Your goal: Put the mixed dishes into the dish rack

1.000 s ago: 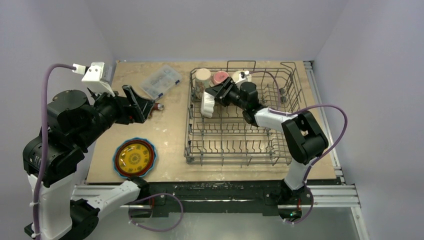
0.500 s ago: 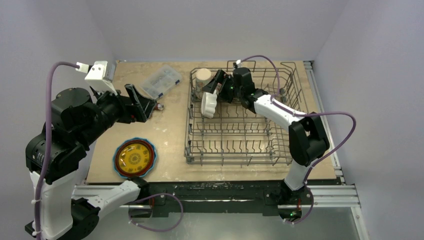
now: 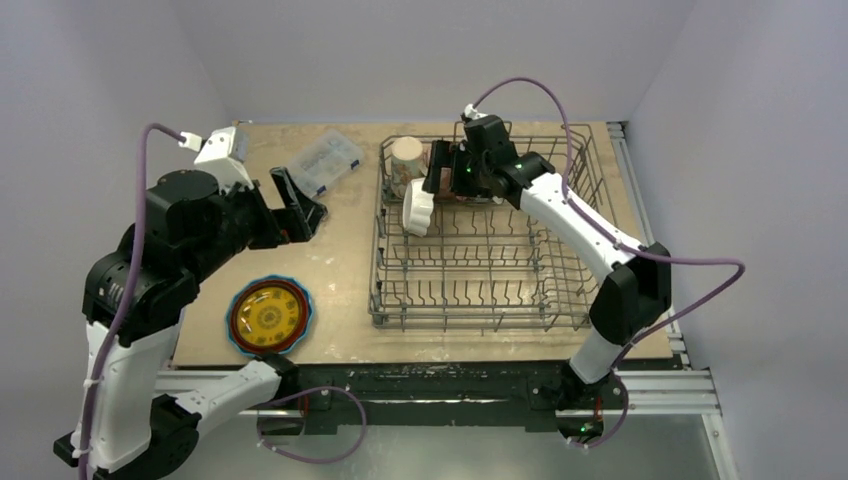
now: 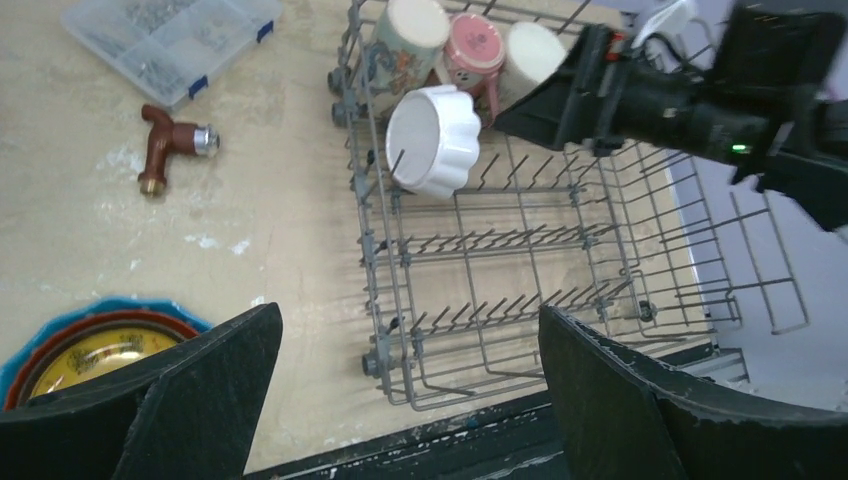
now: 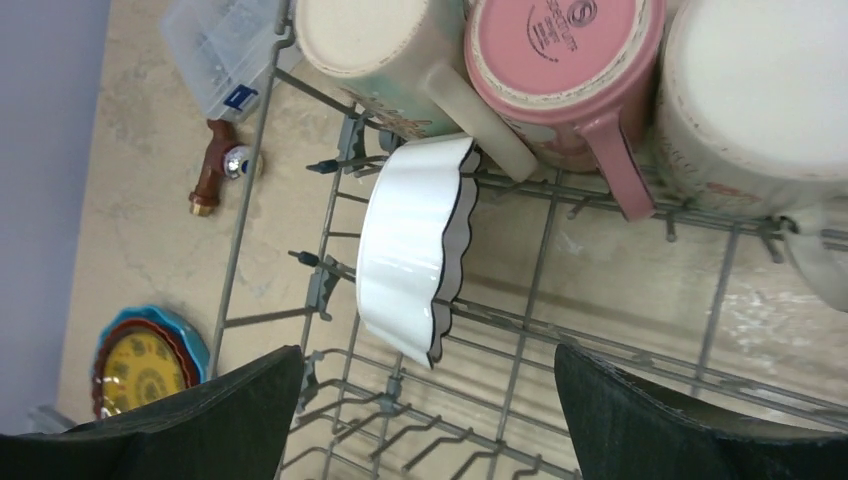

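Finding the bowl racked on edge, right gripper and left gripper jaws apart and empty, I judged the plates on the worktop next, a left-side reach.

I'm running this from a robotics lab test cell, not a kitchen. Plain pale walls box in the worktop on its far, left and right sides. The worktop is a bare, scuffed plywood board on aluminium rails along the near edge, where the left arm and right arm are bolted, trailing purple cables. The dish rack stands straight on the board. A clear parts organiser lies near the far left corner, with a loose red-brown tap fitting close by.
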Controlling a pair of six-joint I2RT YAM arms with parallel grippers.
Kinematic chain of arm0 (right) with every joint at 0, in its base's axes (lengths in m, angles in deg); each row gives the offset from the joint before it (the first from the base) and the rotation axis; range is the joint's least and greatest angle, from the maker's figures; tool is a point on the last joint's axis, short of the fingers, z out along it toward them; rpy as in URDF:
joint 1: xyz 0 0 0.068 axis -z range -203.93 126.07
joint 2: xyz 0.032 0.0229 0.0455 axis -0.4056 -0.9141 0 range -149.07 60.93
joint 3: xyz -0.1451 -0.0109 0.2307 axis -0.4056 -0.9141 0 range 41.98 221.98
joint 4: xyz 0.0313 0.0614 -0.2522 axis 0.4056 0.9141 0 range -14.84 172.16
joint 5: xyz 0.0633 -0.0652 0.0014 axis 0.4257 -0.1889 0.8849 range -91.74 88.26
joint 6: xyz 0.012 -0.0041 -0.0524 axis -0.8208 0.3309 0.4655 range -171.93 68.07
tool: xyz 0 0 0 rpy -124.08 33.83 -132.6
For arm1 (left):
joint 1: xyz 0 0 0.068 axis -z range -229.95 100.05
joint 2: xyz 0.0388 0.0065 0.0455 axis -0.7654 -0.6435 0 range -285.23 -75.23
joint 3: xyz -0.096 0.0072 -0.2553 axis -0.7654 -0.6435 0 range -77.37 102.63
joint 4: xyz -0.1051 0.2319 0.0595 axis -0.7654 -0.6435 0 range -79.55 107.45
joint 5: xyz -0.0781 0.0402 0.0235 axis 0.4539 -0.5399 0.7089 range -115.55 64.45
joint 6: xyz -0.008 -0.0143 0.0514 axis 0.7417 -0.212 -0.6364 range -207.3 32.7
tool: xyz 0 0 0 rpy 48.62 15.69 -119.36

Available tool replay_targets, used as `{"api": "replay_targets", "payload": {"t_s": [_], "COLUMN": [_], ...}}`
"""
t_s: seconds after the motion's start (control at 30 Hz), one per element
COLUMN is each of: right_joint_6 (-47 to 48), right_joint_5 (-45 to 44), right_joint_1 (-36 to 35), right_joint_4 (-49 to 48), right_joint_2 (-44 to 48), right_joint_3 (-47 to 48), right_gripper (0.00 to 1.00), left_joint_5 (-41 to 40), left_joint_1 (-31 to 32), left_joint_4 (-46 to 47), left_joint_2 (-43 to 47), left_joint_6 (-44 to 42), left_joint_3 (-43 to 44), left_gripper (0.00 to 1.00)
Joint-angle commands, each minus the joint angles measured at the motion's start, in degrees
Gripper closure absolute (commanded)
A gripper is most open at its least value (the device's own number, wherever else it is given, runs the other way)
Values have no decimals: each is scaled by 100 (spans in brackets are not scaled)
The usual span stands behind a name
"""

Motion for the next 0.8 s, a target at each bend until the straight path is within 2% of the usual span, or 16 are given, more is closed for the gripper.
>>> {"api": "replay_targets", "payload": {"t_s": [0.0,0.07,0.13,0.2,0.27,0.33,0.4,0.53,0.67,0.77], "right_joint_6": [1233,1620,1843,1896,1944,1865,1613,1713,1869,1703], "right_joint_5": [-1098,-1438,-1314,-1103,-924,-845,-904,-921,-1127,-1234], "right_joint_1": [-450,-754,-895,-931,-962,-966,-964,-958,-957,-962], "right_joint_4": [1230,1449,1468,1245,621,30,236,625,845,886], "right_joint_2": [504,629,918,1295,1852,2402,2695,3146,3573,3936], "right_joint_3": [763,824,651,172,-655,-1379,-1324,-1162,-1307,-1517], "right_gripper": [1,1,1,1,1,1,1,1,1,1], "left_joint_5": [-342,-242,-38,169,268,264,324,285,163,-106], "left_joint_1": [-115,-247,-378,-483,-504,-592,-789,-1293,-1753,-1874], "left_joint_4": [-294,-376,-406,-464,-290,-185,-217,171,663,761], "left_joint_2": [-88,-57,21,110,266,398,384,-26,-634,-873], "left_joint_6": [884,1263,1636,2088,2224,2278,2152,1653,1593,1587], "left_joint_3": [-441,-880,-1473,-2126,-2837,-3409,-3734,-4375,-4938,-5144], "left_gripper": [0,0,0,0,0,0,1,3,19,22]}}
